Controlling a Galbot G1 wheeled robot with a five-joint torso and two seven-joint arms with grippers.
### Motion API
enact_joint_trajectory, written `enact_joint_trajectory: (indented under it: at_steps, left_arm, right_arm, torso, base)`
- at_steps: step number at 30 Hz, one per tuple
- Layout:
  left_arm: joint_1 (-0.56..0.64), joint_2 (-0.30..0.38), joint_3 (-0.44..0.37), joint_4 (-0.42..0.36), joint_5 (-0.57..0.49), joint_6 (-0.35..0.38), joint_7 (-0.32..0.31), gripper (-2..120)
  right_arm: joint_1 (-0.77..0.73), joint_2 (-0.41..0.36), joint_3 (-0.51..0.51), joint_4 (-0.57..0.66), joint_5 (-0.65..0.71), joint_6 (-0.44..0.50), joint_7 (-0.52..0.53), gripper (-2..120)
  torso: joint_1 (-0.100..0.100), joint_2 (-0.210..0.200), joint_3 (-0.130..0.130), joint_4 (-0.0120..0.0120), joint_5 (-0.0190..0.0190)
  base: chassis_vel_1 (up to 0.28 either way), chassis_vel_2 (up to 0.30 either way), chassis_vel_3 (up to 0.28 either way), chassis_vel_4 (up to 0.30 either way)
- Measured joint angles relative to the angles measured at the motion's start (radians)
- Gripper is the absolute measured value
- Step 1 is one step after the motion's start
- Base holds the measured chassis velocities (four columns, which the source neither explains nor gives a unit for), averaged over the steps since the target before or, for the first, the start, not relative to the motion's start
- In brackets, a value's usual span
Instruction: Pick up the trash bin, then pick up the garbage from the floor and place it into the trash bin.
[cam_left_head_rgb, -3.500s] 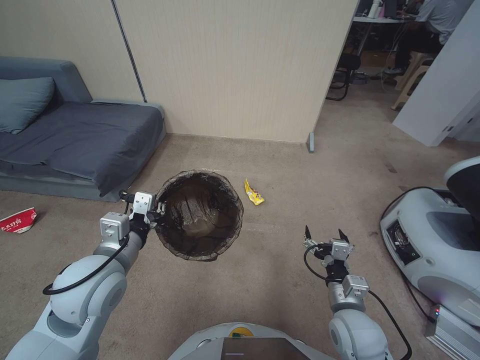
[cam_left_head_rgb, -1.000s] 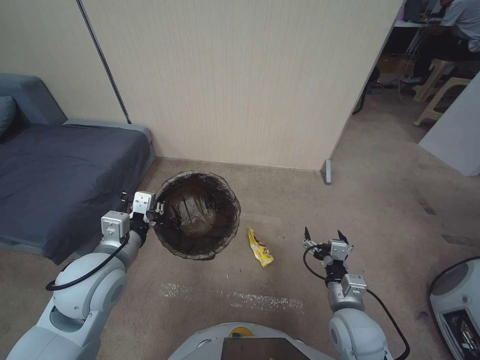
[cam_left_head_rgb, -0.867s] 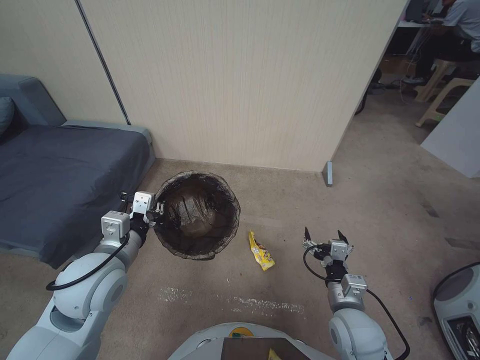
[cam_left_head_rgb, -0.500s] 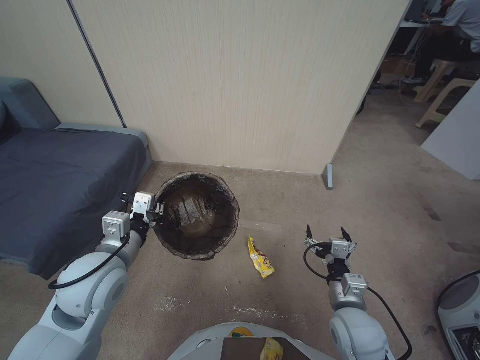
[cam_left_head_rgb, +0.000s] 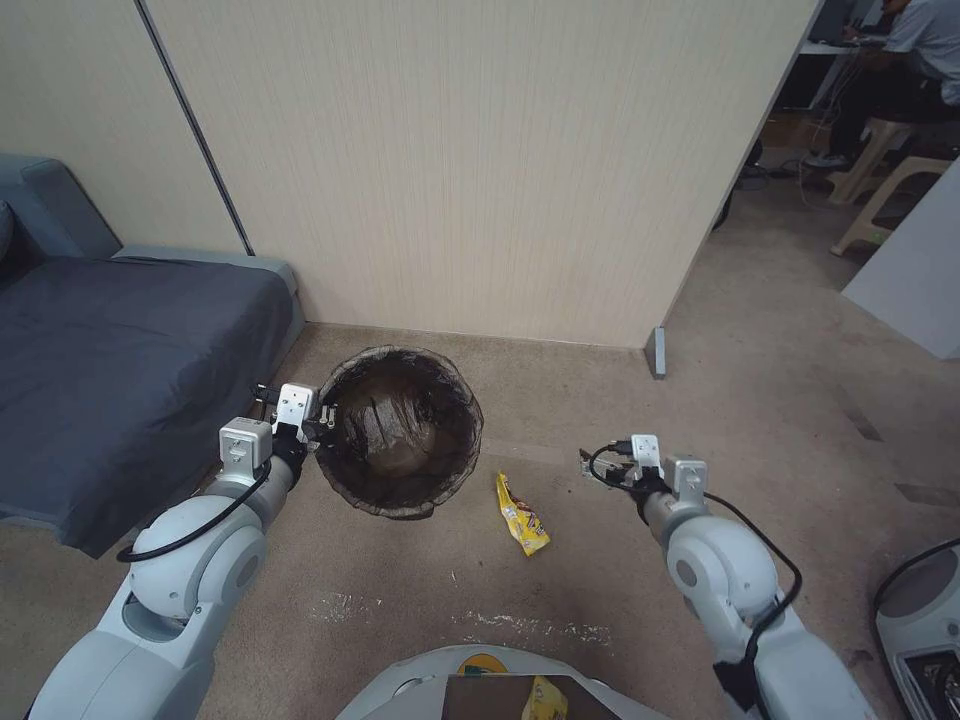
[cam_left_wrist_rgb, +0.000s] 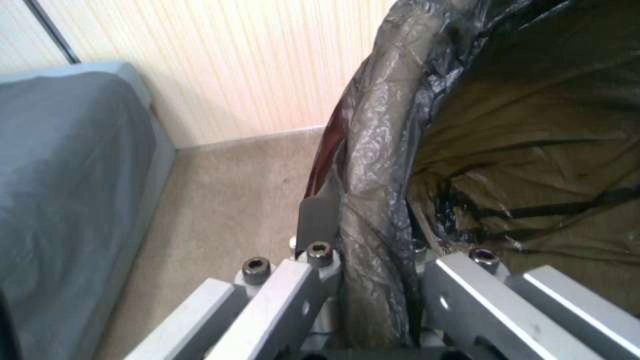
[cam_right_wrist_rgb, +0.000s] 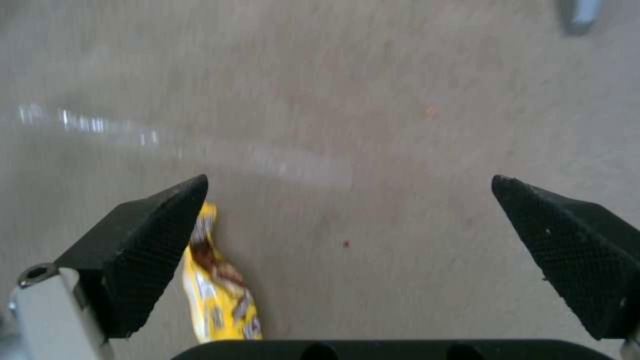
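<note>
Since half a second back: right gripper (cam_right_wrist_rgb: 347, 235) swung forward and tipped down toward floor (cam_left_head_rgb: 600, 590), fingers (cam_right_wrist_rgb: 143, 250) spread wide, nothing held. Yellow wrapper (cam_right_wrist_rgb: 223, 295) flat on carpet, just beside one fingertip (not between them). Left gripper (cam_left_wrist_rgb: 370, 300) clenched on trash bin (cam_left_head_rgb: 400, 432) rim, bin held up. Step judged: garbage pickup. Next needs centring over wrapper, descending, closing.

No words, brands or numbers can be read. The yellow wrapper (cam_left_head_rgb: 523, 515) on the floor (cam_left_head_rgb: 620, 600) bears dark printing, but it is too small and blurred to make out.
</note>
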Motion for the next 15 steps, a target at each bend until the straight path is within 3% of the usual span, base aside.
enact_joint_trajectory:
  at_steps: [6, 15]
  left_arm:
    - [0.013, -0.005, -0.011, -0.001, 0.002, 0.000, -0.001, 0]
    - [0.024, -0.008, -0.027, -0.001, 0.008, 0.000, -0.003, 0]
  right_arm:
    - [0.068, -0.034, -0.104, -0.102, 0.042, 0.002, 0.005, 100]
    - [0.209, -0.007, -0.300, -0.263, 0.130, 0.010, 0.037, 100]
  torso:
    - [0.000, 0.000, 0.000, -0.0002, 0.0000]
    - [0.000, 0.000, 0.000, 0.0001, -0.0002]
  base:
    - [0.000, 0.000, 0.000, 0.000]
    - [0.000, 0.000, 0.000, 0.000]
